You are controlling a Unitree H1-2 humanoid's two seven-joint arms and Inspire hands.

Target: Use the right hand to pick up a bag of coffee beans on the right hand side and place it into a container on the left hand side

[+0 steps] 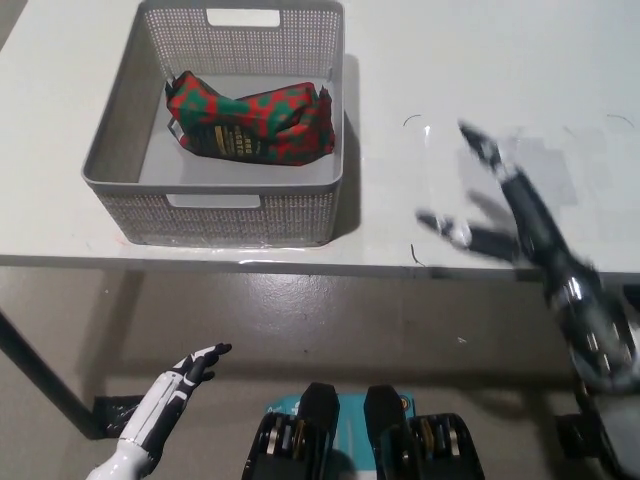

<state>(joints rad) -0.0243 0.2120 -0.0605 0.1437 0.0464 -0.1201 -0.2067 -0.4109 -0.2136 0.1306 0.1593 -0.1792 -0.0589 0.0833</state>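
At the near left I see my left hand (pixel 190 368) hanging below the desk edge, over the floor, fingers spread and holding nothing. Up on the desk (pixel 480 80), at the far left, sits the grey basket (pixel 112 150). The bag (pixel 250 122) lies inside it on the basket floor, red and green with a dark label, stretched left to right and closer to the far wall than the near one. A white handle slot shows in the basket's far wall, another in the near wall. To the right, the desk top is bare white. My right hand (pixel 500 205) is over the near right part of the desk, well apart from the basket. It is motion-blurred, with fingers that look splayed wide and nothing in them. Its black arm runs down to the near right corner.
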